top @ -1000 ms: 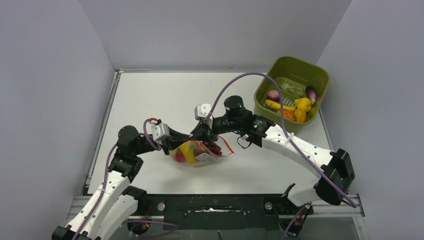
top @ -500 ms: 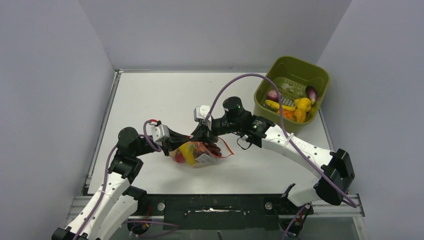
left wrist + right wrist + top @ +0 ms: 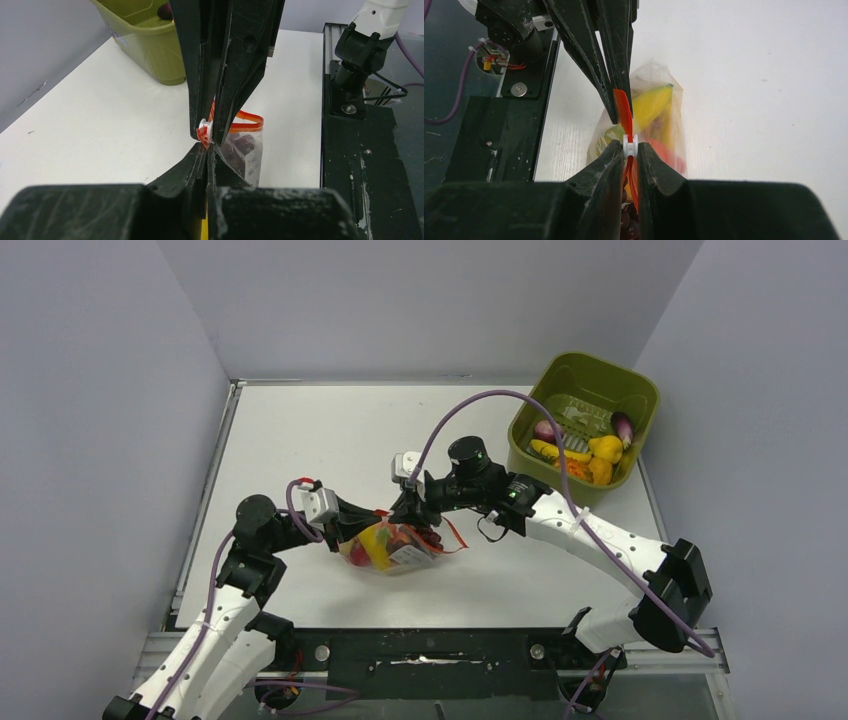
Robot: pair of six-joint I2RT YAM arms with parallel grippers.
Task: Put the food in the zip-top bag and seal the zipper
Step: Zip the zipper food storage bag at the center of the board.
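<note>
Right gripper (image 3: 399, 515) is meeting the left gripper (image 3: 376, 519) over the zip-top bag (image 3: 395, 550) in the top view. The bag is lying on the table (image 3: 300, 440) between the two arms, with the food (image 3: 378, 540) showing yellow and red through it. Over the last second you are watching the right wrist creeping only slightly downward, while the left arm and the bag are hardly shifting. More of the food is still lying in the olive-green bin (image 3: 640, 390) at the far right.

From the left wrist you are looking along its own fingers, which are pressing fully together on the end of the zipper (image 3: 250, 116). The right gripper is coming down from above and nipping the white slider (image 3: 203, 125) just beyond them. Past the slider, the orange-red strip is looping open.

From the right wrist, its jaws are standing only a crack apart and pinching that slider from both sides. The left fingers (image 3: 589, 55) are clamping the strip just past it, and a yellow banana (image 3: 649, 102) is sitting inside the clear plastic behind.

With so little movement, the slider seems to be barely travelling, so you are probably looking at a seal that is hardly begun. I judge that you are needing a steady pull along the strip while the left side is anchoring it.
</note>
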